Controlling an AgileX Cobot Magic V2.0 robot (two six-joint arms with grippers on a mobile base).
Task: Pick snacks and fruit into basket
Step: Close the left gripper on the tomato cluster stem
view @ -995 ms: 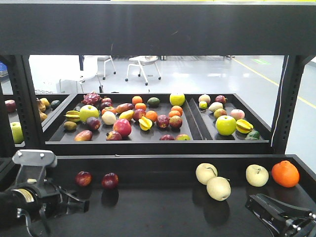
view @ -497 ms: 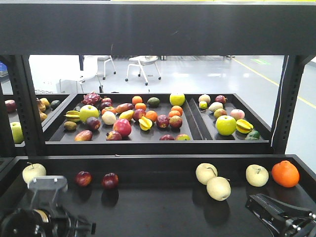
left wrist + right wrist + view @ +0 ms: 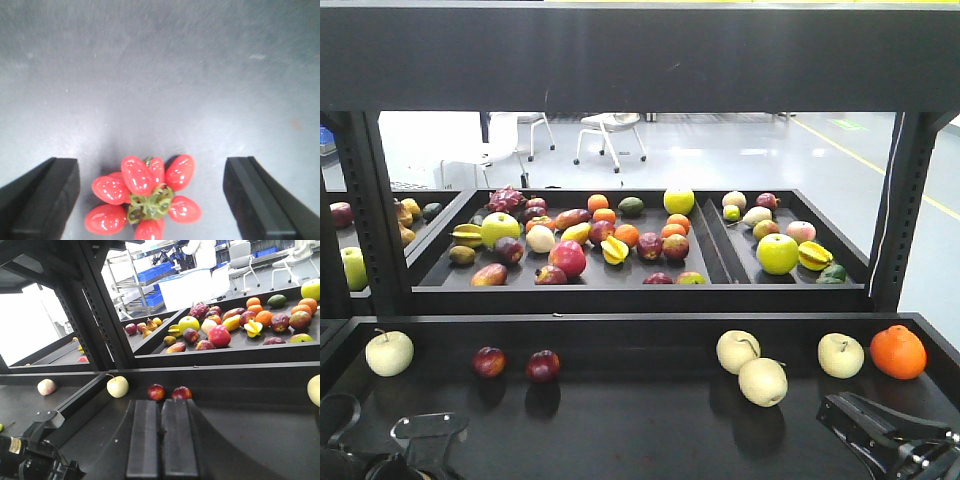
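Took the red apples [image 3: 542,366], side by side on the lower shelf [image 3: 640,420], as reference.

Noted a pale fruit [image 3: 389,352] left of them on the same shelf, well apart. Logged two pears [image 3: 762,381], touching each other, well to the right of the apples. Past those, a lone pear [image 3: 840,354], then an orange [image 3: 898,351] farthest right. Recorded a tray [image 3: 570,285] of mixed fruit behind and above the apples.

Found the left gripper [image 3: 152,197] in front of the apples and to their left, at the bottom edge of the front view. Seen from its wrist: fingers [image 3: 45,195] spread wide, straddling a tomato cluster [image 3: 145,192] on a grey surface without touching it. Nothing gripped.

Found the right gripper [image 3: 160,440] far to the right of the apples and nearer the camera, low over the shelf. Pads pressed flat together, nothing between.

Could not place basket, snacks or bumpy green fruit from these views.
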